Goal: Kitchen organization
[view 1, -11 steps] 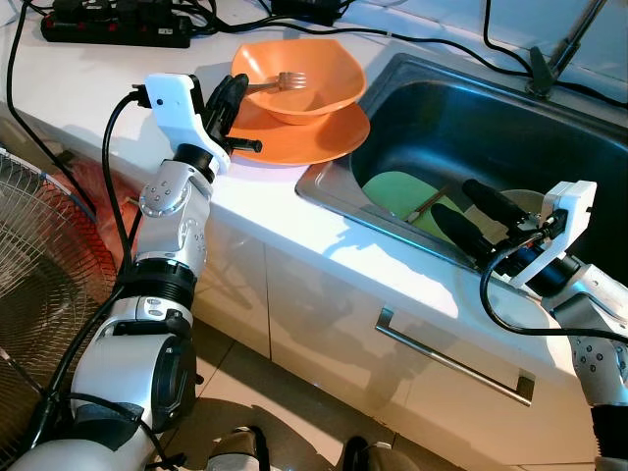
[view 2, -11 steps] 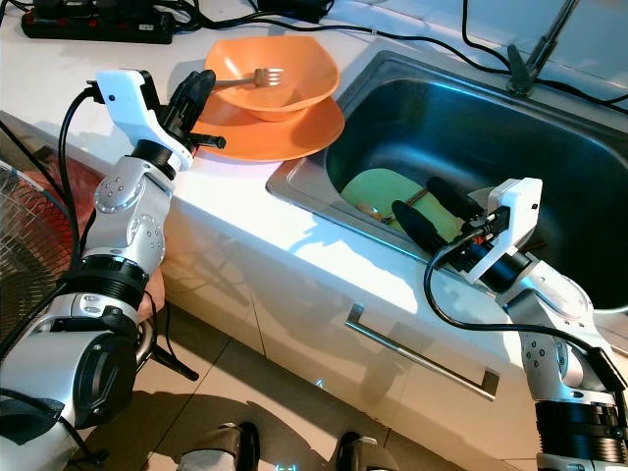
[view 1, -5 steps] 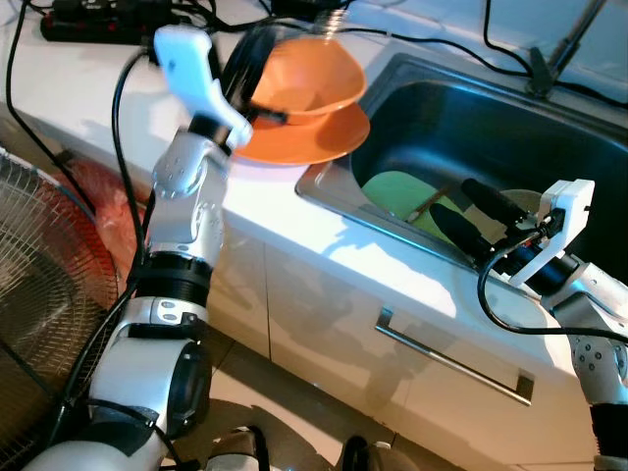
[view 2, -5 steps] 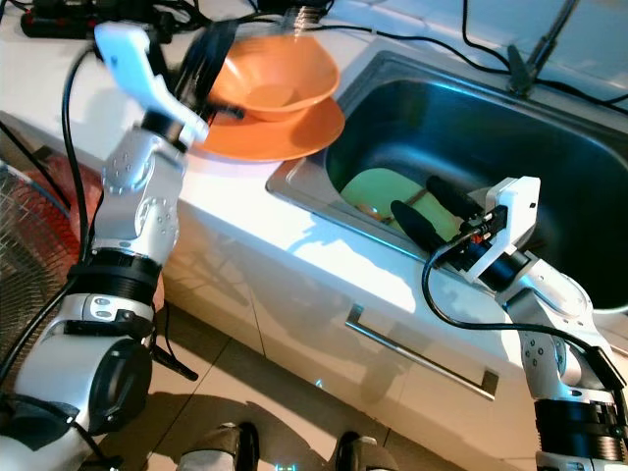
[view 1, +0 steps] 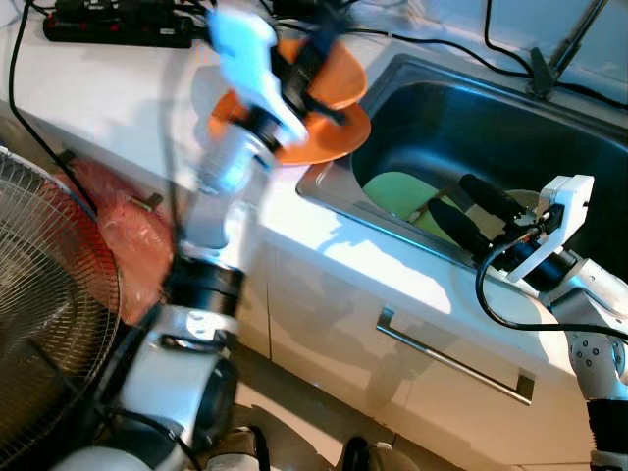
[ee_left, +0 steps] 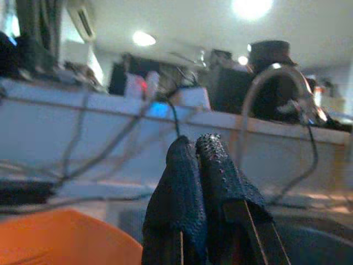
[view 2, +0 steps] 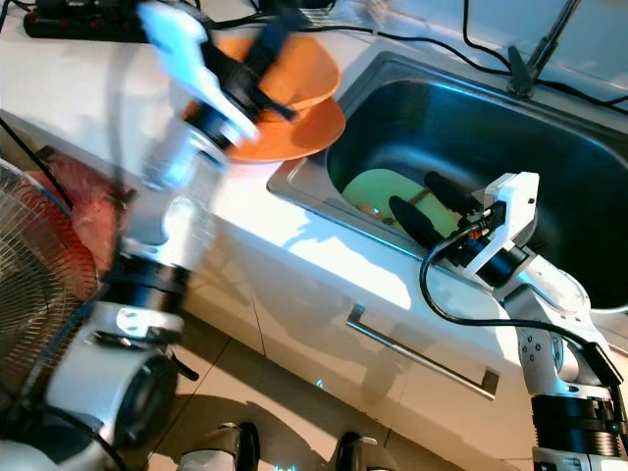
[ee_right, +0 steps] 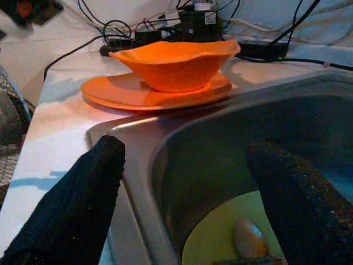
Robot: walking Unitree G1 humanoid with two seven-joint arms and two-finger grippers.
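Note:
An orange bowl (view 1: 341, 77) sits on an orange plate (view 1: 339, 135) on the white counter, left of the sink (view 1: 491, 118). My left gripper (view 1: 327, 29) is blurred in motion above the bowl's far rim. Its fingers (ee_left: 187, 182) are pressed together, and the fork they lifted from the bowl is too blurred to make out. My right gripper (view 1: 461, 201) stands open over the sink's front edge, nothing between its fingers (ee_right: 77, 204). Below it, a green plate (view 1: 392, 191) lies in the sink with a spoon (ee_right: 248, 240) on it.
A black power strip (view 1: 113, 29) and cables lie at the back of the counter. The faucet (view 1: 564, 49) stands behind the sink. A floor fan (view 1: 49, 294) and a red bag (view 1: 123, 226) are at the left. A drawer handle (view 1: 451, 358) is below the counter.
My left gripper took the fork out of the bowl, rose, and swung right over the bowl's far side. The right arm has barely moved.

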